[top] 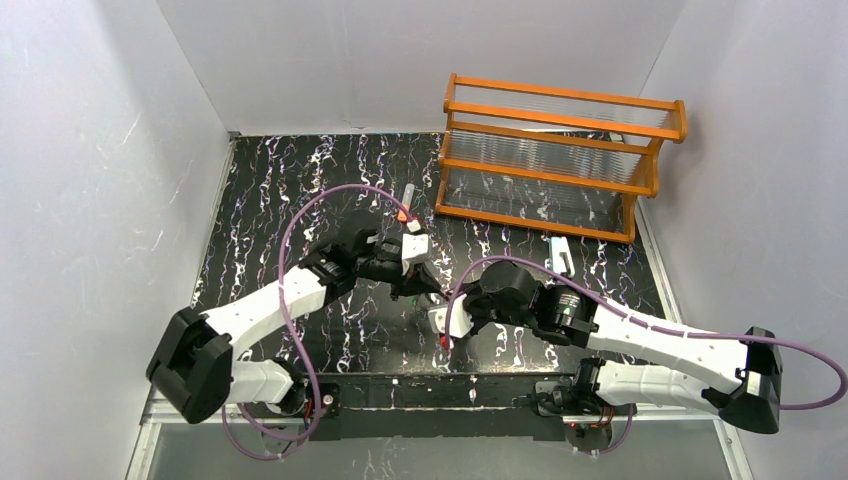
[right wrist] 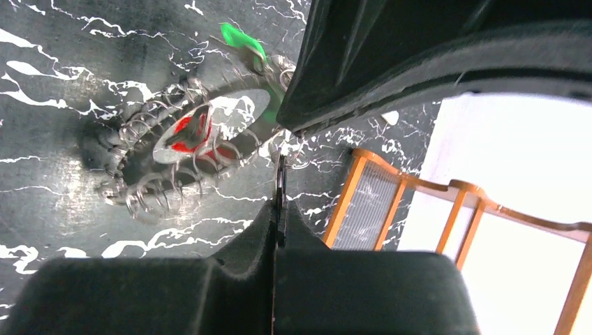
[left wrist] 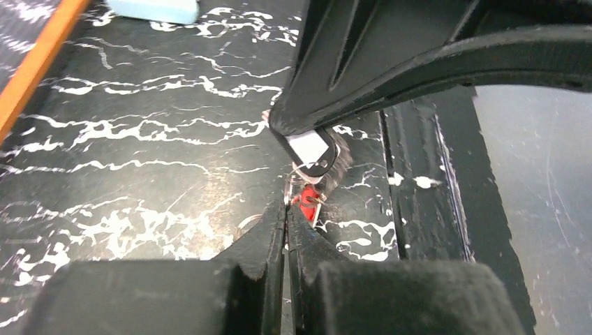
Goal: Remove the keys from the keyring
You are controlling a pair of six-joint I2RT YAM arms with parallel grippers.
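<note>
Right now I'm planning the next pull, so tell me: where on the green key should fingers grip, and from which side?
Probably its free tip: the green key pokes out beyond the coiled rim of the keyring, so that end is clear. Come from outside the ring, pinching its flat faces; the inner end sits among the coils, hard to reach.

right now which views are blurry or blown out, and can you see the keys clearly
Top external: evenly lit and sharp, though too far off for small detail. Left wrist: the red key is fairly sharp, the near fingers soft. Right wrist: the keyring is smeared with glare, the wall behind the orange rack blown out white.
</note>
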